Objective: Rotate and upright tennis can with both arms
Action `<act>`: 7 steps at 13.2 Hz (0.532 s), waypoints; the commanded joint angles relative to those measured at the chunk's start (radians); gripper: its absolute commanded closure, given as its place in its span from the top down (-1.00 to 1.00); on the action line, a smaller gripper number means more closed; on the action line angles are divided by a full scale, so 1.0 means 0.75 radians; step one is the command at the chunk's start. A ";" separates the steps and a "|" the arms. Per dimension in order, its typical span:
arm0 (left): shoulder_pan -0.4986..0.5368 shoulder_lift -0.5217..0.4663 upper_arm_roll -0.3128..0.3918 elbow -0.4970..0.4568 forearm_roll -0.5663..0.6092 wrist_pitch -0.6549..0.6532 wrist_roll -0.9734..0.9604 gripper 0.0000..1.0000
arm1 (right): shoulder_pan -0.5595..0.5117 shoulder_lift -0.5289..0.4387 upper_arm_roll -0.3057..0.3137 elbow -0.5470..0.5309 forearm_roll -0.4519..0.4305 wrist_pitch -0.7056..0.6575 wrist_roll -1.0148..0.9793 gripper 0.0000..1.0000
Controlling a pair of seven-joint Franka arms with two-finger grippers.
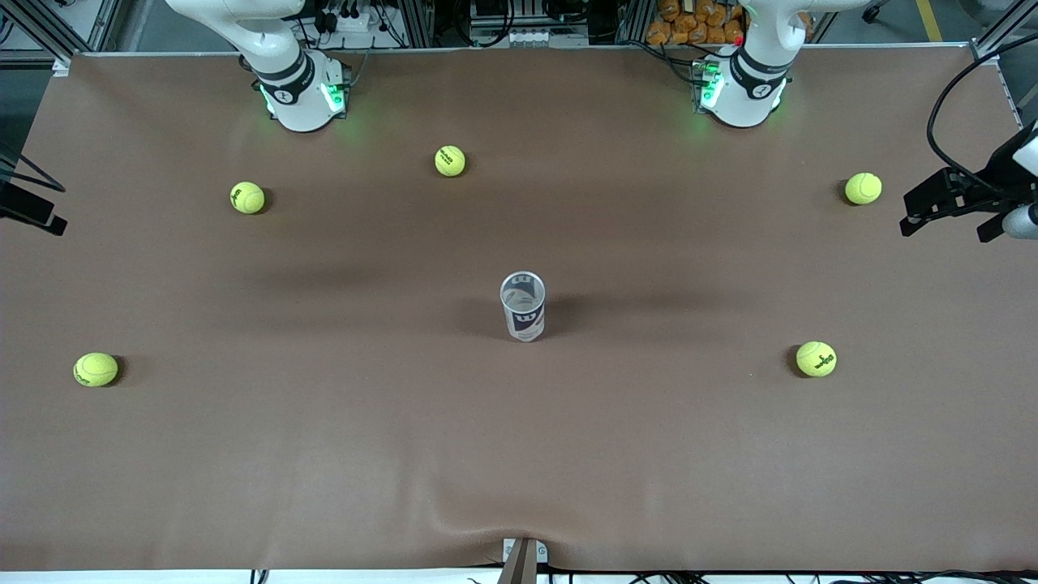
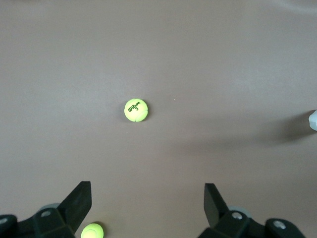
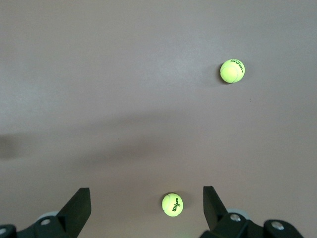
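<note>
The tennis can (image 1: 523, 307) stands upright in the middle of the table, its open silvery rim up and its white and dark-blue label facing the front camera. No gripper touches it. My left gripper (image 1: 945, 221) hangs high over the left arm's end of the table, open and empty (image 2: 147, 192). My right gripper (image 1: 34, 212) shows only partly, over the right arm's end of the table, open and empty (image 3: 146, 194). A pale sliver (image 2: 313, 120) at the edge of the left wrist view may be the can.
Several yellow-green tennis balls lie spread over the brown table: two toward the right arm's end (image 1: 247, 197) (image 1: 96, 369), one near the arms' bases (image 1: 450, 161), two toward the left arm's end (image 1: 863, 188) (image 1: 816, 358). A bracket (image 1: 523, 556) sits at the front edge.
</note>
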State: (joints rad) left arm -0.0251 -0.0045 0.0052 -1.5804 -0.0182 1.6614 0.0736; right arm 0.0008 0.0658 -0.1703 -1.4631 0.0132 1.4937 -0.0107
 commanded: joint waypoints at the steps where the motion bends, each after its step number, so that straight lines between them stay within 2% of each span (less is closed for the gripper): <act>1: 0.007 -0.006 -0.005 -0.004 0.037 -0.027 -0.010 1.00 | 0.003 0.002 -0.004 0.004 0.005 0.005 -0.014 1.00; 7: 0.005 -0.012 -0.007 -0.004 0.035 -0.041 -0.112 1.00 | 0.003 0.002 -0.004 0.002 0.005 0.005 -0.014 1.00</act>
State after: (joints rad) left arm -0.0236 -0.0038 0.0064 -1.5829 -0.0179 1.6438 0.0131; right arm 0.0008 0.0658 -0.1703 -1.4631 0.0132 1.4937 -0.0108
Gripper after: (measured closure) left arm 0.000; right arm 0.000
